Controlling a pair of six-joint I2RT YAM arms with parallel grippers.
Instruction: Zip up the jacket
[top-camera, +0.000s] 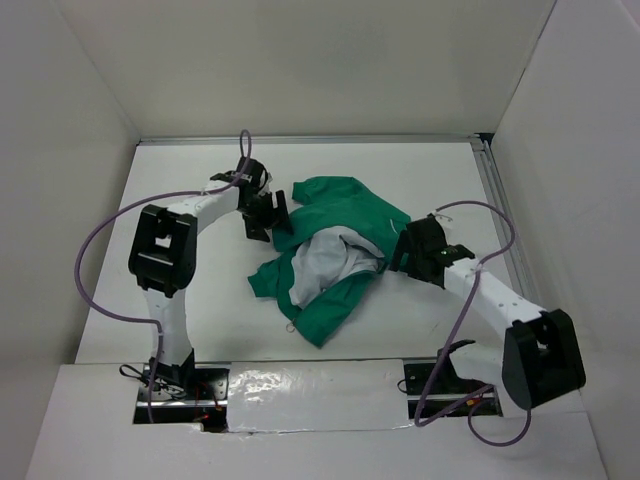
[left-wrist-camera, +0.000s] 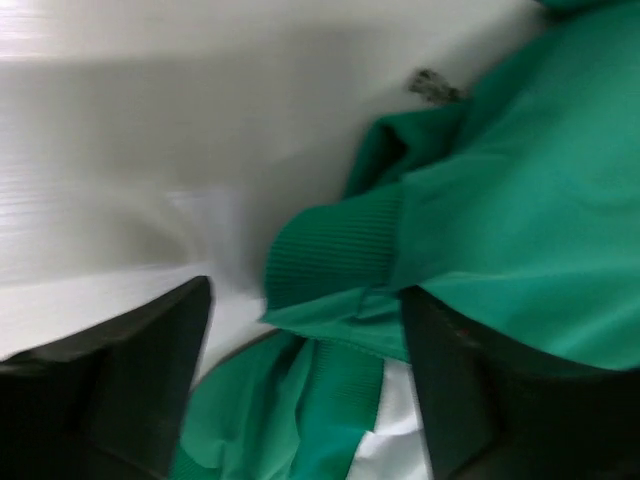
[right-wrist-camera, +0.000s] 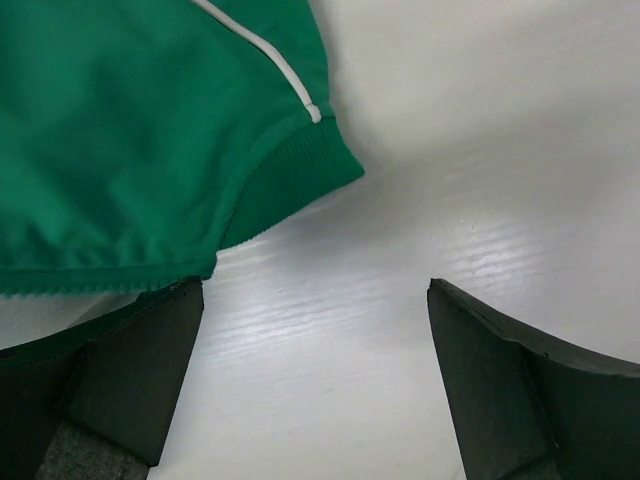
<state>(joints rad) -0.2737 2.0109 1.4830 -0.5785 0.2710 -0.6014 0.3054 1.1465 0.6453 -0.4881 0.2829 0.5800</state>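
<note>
One jacket: a small bright green fabric jacket (top-camera: 345, 212) lies in a crumpled heap in the middle of the flat white counter (top-camera: 200, 190).
Lining: the soft white inside of the jacket (top-camera: 322, 262) shows on the side that faces the near edge.
Left end effector: the black two-finger left end effector (top-camera: 272, 215) is at the far left part of the jacket. Its fingers (left-wrist-camera: 130, 380) are spread wide. Green cloth with a ribbed cuff (left-wrist-camera: 330, 262) lies between them and beneath one finger. They are not squeezing it. That wrist view is blurry.
Right end effector: the black two-finger right end effector (top-camera: 392, 258) is at the jacket's side nearest the right edge. Its fingers (right-wrist-camera: 520, 390) are spread wide and hold nothing. Bare counter shows between them. A ribbed green hem (right-wrist-camera: 290, 185) with a thin white stripe (right-wrist-camera: 265, 60) lies just beside one finger.
Cables: a thin purple cable (top-camera: 100, 240) loops by each arm.
</note>
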